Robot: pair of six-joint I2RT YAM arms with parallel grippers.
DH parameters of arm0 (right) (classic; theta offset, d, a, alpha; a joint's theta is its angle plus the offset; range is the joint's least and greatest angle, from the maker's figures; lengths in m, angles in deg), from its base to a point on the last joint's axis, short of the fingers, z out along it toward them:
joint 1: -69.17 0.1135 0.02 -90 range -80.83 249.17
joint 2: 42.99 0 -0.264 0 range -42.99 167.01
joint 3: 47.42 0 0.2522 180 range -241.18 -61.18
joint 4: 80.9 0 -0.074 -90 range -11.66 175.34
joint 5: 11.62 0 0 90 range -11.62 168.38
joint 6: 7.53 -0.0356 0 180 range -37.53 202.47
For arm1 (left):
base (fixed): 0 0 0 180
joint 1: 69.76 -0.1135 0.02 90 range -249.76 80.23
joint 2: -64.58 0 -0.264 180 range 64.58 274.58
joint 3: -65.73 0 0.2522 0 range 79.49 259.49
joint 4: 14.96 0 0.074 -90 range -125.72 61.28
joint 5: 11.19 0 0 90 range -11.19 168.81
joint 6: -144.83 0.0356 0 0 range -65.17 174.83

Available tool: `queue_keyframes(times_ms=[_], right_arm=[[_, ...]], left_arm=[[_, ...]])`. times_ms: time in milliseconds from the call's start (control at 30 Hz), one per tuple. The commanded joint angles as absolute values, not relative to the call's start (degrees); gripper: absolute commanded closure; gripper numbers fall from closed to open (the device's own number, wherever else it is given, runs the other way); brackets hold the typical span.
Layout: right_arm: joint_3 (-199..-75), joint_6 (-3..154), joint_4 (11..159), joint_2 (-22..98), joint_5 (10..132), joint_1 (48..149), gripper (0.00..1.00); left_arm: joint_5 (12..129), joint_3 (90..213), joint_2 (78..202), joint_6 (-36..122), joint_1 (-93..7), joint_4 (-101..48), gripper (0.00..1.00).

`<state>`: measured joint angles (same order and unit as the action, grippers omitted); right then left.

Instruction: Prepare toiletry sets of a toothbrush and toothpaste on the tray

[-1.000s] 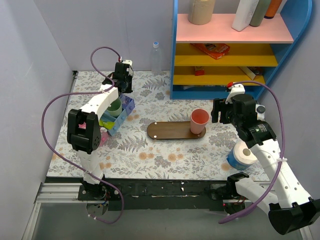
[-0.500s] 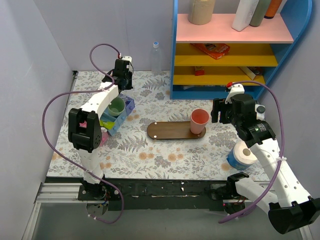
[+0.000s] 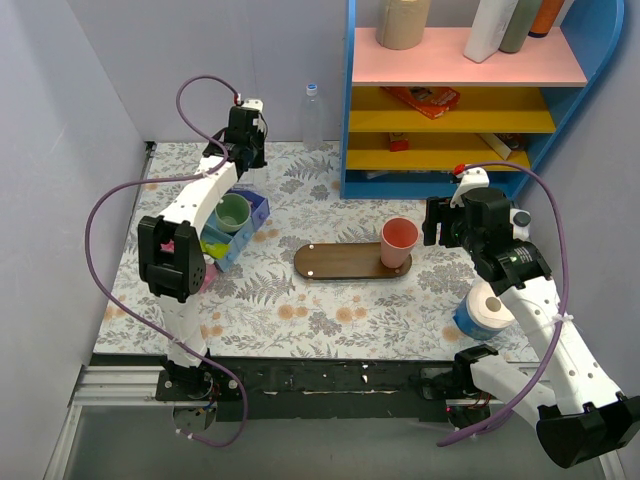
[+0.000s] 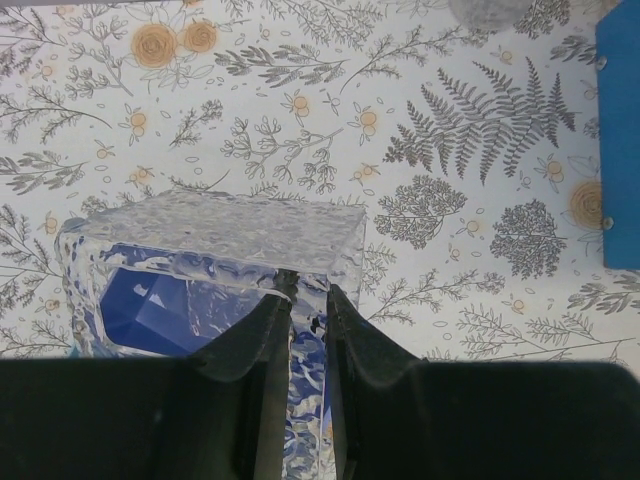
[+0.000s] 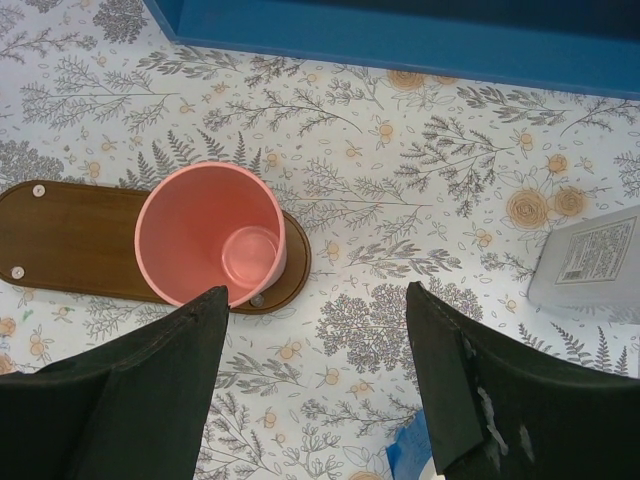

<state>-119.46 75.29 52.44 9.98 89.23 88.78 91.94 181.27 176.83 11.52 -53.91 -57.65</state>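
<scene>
**Left arm draws the clear holder back from the organiser**

Over the last second the left arm has pulled up and away towards the far wall. The green cup [image 3: 233,212] in the organiser [image 3: 238,232] sat partly under the arm a second ago and now shows whole. The left gripper [image 4: 305,297] is pinched tight on one wall of the clear holder [image 4: 230,232]. In the wrist view the box hangs from the fingers over the flowered table [image 4: 420,120]. I cannot tell whether it is fully clear of the surface.

The right arm has not stirred. The right gripper [image 5: 315,375] hangs with its fingers spread wide and nothing between them. It sits just above and beside the pink cup [image 5: 207,245].

The tray [image 3: 340,262] lies mid-table, well apart from the holder. It carries only the pink cup, which stands on its right end. I can see no brush or paste on it.

So my reading is that the job is still early. The holder seems to be on its way, and the organiser looks the likely place for it. That thin, slick wall held by one edge could swing or slip in transit.
</scene>
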Motion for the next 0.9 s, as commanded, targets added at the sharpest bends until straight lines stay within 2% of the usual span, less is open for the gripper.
queue_keyframes(times_ms=[0, 400, 867], right_arm=[[-120.51, 75.61, 53.88, 9.40, 90.60, 88.77, 0.21], [-119.98, 75.61, 54.14, 9.05, 90.95, 88.77, 0.21], [-118.14, 75.61, 55.55, 6.41, 90.60, 88.77, 0.21]], left_arm=[[92.96, 186.45, 176.03, 11.06, -53.94, -59.04, 1.00], [95.69, 194.97, 176.20, 5.70, -50.17, -68.70, 1.00], [98.94, 199.99, 178.58, -2.65, -38.66, -80.92, 1.00]])
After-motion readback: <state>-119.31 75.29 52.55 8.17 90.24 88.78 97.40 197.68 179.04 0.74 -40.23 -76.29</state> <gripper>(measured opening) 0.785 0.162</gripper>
